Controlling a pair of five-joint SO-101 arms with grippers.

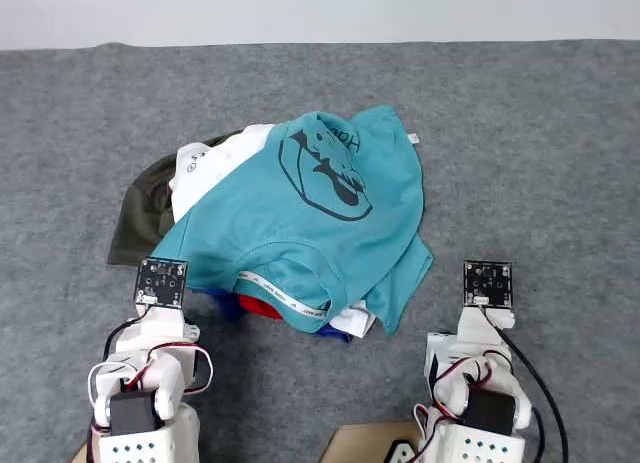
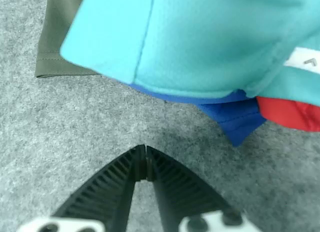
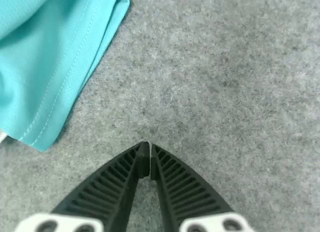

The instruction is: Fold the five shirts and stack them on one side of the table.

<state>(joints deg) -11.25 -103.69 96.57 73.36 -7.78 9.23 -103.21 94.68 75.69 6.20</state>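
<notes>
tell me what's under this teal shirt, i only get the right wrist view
Observer: The teal shirt tops an unfolded pile. A white shirt and an olive shirt stick out on the left arm's side.
Operator: any others
Observer: A blue shirt and a red shirt peek out at the pile's near edge.
Operator: where's the left gripper
Observer: The left gripper is shut, over bare mat just short of the blue shirt's corner.
</notes>
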